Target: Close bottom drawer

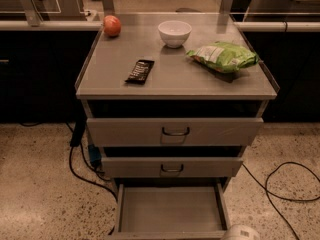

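Only the white arm [240, 232] shows, low at the picture's edge just beside the bottom drawer [170, 209], at its front right corner, probably placed to push it in. The gripper is out of view, so I cannot tell its state. The drawer stands pulled out, bare. Behind, bar [139, 71], bag [223, 57], bowl [174, 33] and apple [112, 25] rest on the cabinet top [180, 84].
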